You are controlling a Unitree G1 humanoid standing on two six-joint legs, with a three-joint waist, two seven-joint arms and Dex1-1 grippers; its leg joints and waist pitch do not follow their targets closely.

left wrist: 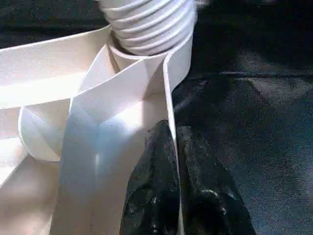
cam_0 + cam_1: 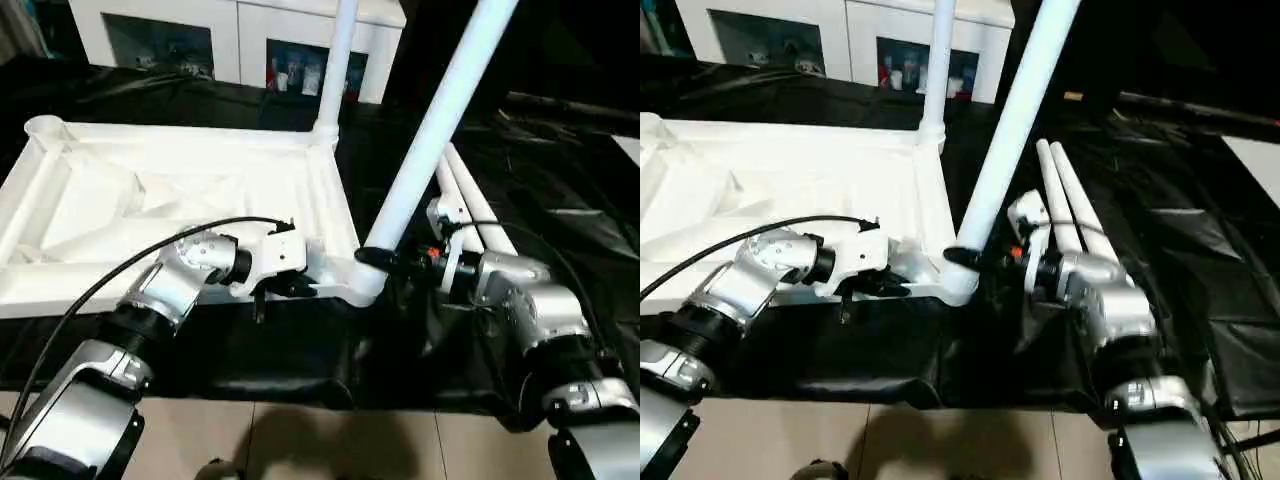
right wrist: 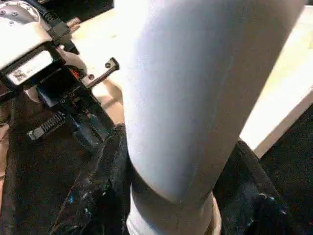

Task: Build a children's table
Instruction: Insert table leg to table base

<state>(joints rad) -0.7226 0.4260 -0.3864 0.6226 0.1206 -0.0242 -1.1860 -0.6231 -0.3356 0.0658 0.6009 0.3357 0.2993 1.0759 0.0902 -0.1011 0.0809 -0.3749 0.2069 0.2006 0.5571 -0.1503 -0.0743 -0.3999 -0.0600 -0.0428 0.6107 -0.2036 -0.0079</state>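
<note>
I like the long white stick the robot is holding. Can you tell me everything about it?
It is a table leg, a long, smooth white tube that looks like plastic. It leans, its top passing out of the picture, and its ribbed lower end sits at the near corner socket of the upside-down tabletop. The right gripper is closed around it just above that socket, black fingers on either side.

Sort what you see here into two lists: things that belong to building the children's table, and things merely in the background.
Belongs to the job:
- table top
- fitted leg
- leg held by right gripper
- two spare legs
- left gripper

Background:
- white cabinet
- black cloth
</note>
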